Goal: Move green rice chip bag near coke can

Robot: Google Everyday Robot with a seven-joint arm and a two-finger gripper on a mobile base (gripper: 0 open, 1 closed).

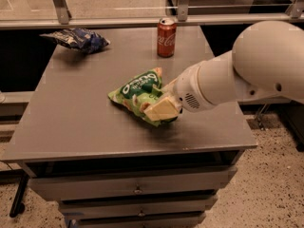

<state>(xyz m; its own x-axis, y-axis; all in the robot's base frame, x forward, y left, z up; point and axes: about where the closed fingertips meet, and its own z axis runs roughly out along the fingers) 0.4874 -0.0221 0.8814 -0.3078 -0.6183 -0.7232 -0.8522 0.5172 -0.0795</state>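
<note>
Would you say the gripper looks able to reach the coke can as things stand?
Probably yes: the gripper, shut on the green rice chip bag, has only bare tabletop between it and the coke can.

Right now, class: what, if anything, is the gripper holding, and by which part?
The gripper appears to pinch the green rice chip bag by its right end, the end nearest the arm.
</note>
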